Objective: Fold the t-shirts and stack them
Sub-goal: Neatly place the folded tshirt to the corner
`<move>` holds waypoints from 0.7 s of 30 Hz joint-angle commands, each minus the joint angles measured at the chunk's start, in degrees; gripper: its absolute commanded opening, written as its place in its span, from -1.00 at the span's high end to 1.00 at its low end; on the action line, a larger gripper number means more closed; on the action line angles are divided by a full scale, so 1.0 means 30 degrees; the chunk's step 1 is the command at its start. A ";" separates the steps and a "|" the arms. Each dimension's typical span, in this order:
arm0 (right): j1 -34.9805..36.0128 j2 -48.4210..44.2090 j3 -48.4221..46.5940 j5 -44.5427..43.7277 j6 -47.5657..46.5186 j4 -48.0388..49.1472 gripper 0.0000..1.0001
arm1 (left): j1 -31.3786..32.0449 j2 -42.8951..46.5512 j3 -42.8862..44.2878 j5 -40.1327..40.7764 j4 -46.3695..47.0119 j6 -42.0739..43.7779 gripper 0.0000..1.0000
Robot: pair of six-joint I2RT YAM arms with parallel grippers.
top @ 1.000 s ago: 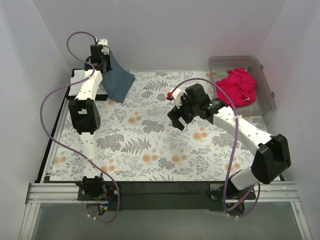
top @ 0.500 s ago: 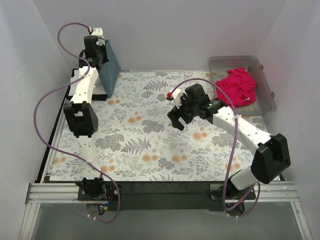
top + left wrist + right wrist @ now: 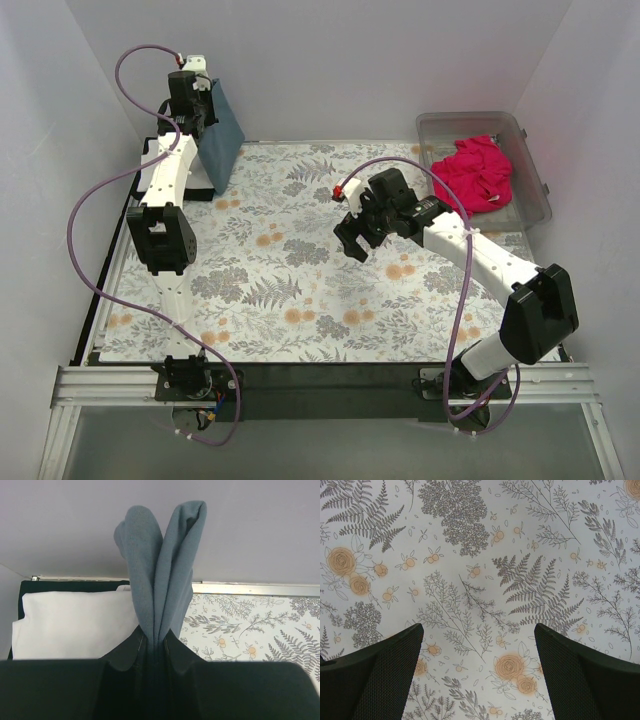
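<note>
My left gripper (image 3: 197, 108) is raised at the far left corner and shut on the folded slate-blue t-shirt (image 3: 220, 142), which hangs from it above the stack. In the left wrist view the blue fabric (image 3: 157, 580) is pinched between my closed fingers, and the folded white t-shirt (image 3: 75, 622) lies below on the left. The white shirt's edge (image 3: 199, 182) shows under the arm in the top view, on a black layer (image 3: 197, 192). The magenta-pink t-shirt (image 3: 478, 172) lies crumpled in the clear bin (image 3: 535, 160). My right gripper (image 3: 352, 238) is open and empty above the floral cloth (image 3: 480, 580).
The floral cloth (image 3: 300, 270) covers the table. The clear plastic bin stands at the far right. White walls close in the left, back and right sides. The purple cables loop beside both arms.
My left gripper lifted the slate-blue shirt up and back toward the far left corner; it now hangs straight. The right arm has barely moved.
</note>
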State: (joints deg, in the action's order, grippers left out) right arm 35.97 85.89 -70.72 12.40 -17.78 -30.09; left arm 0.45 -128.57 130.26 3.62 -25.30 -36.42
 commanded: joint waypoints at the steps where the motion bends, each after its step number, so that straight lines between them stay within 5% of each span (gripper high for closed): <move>1: -0.0153 0.0169 -0.0509 0.0377 0.0214 0.0126 -0.97 | -0.0120 0.2603 0.1054 -0.0063 0.0787 0.0072 1.00; 21: -0.0123 0.0667 -0.0626 0.0670 0.0331 0.0039 -0.97 | -0.1348 0.3102 -0.0322 -0.0180 0.1695 0.0481 1.00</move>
State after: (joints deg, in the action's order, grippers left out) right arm 35.97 87.59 -70.72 13.23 -17.28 -30.09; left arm -1.17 -125.29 129.78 3.14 -23.97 -35.75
